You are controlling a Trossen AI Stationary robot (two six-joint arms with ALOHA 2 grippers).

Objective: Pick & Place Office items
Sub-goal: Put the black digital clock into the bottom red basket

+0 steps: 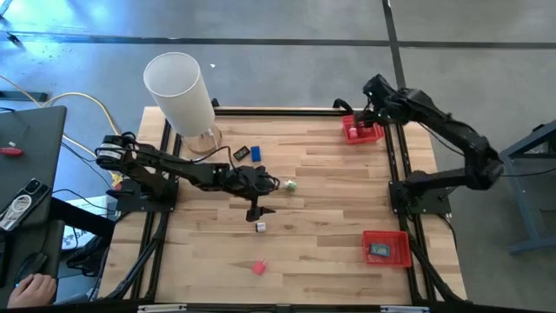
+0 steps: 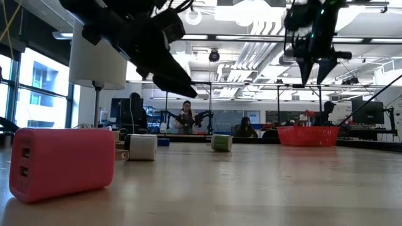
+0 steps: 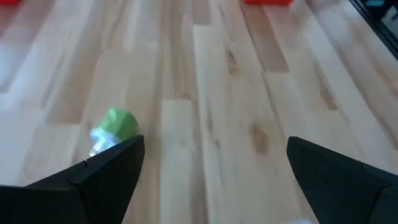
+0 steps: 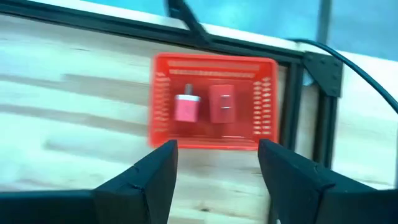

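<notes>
Pink piece (image 2: 61, 162) aside, I've my left tool (image 1: 261, 193) spread wide by the small white block (probably next), needing descent; right tool (image 4: 214, 163) released over its tray (image 4: 160, 112).

Grey concrete floor (image 1: 287, 52), bright windows (image 2: 38, 88), ceiling ducts (image 2: 251, 53), distant desks.

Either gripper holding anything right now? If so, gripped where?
Nothing held. Left gripper is open near the small white block; right gripper is open and empty above the red tray.
</notes>
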